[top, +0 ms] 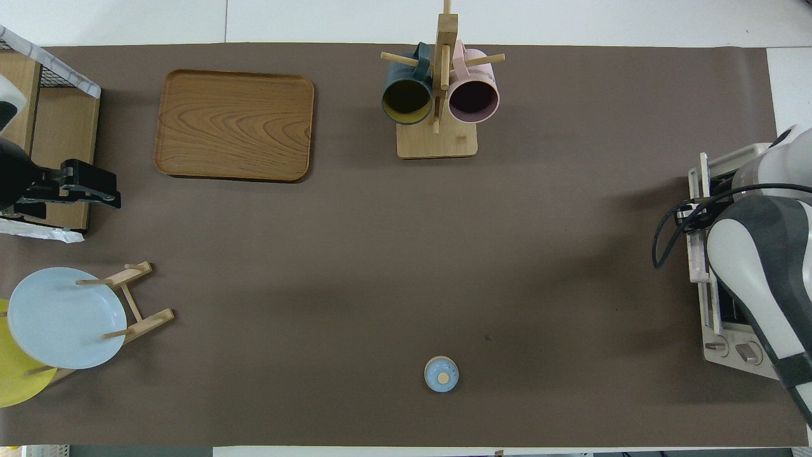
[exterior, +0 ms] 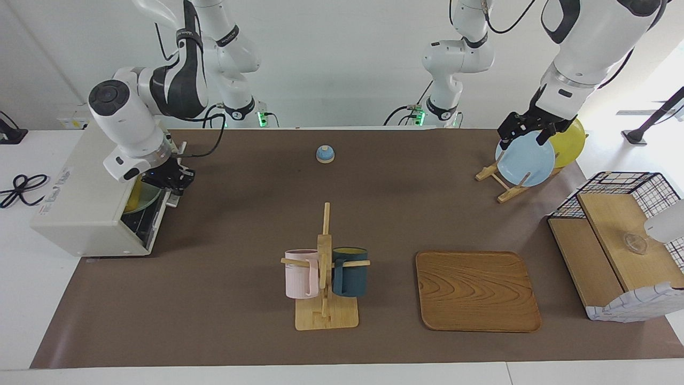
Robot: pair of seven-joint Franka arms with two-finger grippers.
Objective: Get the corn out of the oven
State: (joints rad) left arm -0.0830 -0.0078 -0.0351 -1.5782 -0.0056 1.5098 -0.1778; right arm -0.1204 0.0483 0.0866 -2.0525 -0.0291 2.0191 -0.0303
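Observation:
The cream-white oven (exterior: 80, 208) stands at the right arm's end of the table with its door (exterior: 152, 227) only partly open. In its mouth a strip of bright yellow, the corn (exterior: 133, 197), shows beside a pale green dish (exterior: 147, 199); most of it is hidden. My right gripper (exterior: 172, 179) is at the oven's open front, at the top edge of the door. In the overhead view the right arm covers most of the oven (top: 717, 279), and the corn and the right gripper are hidden. My left gripper (exterior: 525, 138) waits, open and empty, near the wire basket.
A plate rack (exterior: 505, 184) holds the blue plate and a yellow plate (exterior: 569, 144). A wooden tray (exterior: 475, 291), a mug tree (exterior: 325, 267) with two mugs, a small blue bell (exterior: 325, 154) and a wire basket (exterior: 620, 246) with wooden boards are on the table.

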